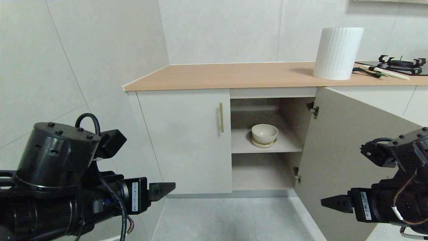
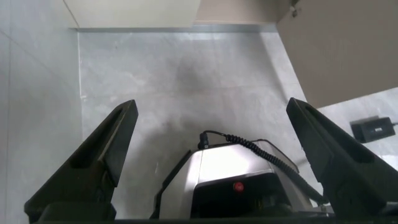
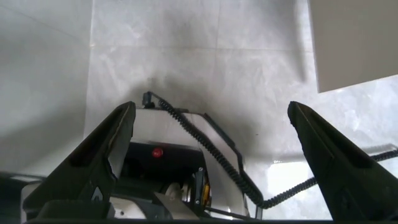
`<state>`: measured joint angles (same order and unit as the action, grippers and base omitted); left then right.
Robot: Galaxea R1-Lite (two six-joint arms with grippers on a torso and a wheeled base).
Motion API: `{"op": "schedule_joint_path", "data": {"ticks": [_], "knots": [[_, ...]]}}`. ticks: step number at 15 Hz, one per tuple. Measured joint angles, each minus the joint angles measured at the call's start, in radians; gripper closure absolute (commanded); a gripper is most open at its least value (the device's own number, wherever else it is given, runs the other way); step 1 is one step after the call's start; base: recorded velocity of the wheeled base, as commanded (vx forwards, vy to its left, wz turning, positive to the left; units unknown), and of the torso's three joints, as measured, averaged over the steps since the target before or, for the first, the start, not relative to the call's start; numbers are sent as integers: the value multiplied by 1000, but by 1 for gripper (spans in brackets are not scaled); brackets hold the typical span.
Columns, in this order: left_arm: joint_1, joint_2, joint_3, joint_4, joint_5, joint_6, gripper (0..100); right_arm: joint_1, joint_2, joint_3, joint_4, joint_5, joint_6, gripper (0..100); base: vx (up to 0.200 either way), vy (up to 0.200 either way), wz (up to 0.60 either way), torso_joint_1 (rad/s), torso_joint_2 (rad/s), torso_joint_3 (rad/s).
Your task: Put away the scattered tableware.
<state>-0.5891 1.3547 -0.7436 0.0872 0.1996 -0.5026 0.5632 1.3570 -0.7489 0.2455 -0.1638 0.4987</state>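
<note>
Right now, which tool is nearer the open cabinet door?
Right. The right tool sits low, just in front of the open cabinet door; the left tool is far over by the closed door.

The left arm (image 1: 57,187) lies low at the near left, wrist level, with the left gripper (image 1: 163,189) pointing right. Its fingers (image 2: 102,158) are spread wide. The right arm (image 1: 398,190) lies low at the near right, with the right gripper (image 1: 334,203) pointing left and its fingers (image 3: 99,155) equally wide apart.

Glossy ceramic bowl (image 1: 264,133), wood-look countertop (image 1: 220,75)
</note>
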Motion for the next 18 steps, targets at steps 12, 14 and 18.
{"op": "schedule_joint_path", "data": {"ticks": [12, 14, 18], "knots": [[-6, -1, 3, 1, 3, 15, 0, -1, -15, 1, 33, -7, -15, 0, 0, -100, 0, 2, 0, 2], [-5, -2, 3, 2, 3, 15, 0, -4, -36, -8, 113, -7, -59, 0, 0, -200, 0, 7, 2, 2], [-6, -3, 3, 1, 3, 15, 0, -10, -75, -29, 235, -8, -106, 0, 0, -150, 0, 1, 3, 3]]}}
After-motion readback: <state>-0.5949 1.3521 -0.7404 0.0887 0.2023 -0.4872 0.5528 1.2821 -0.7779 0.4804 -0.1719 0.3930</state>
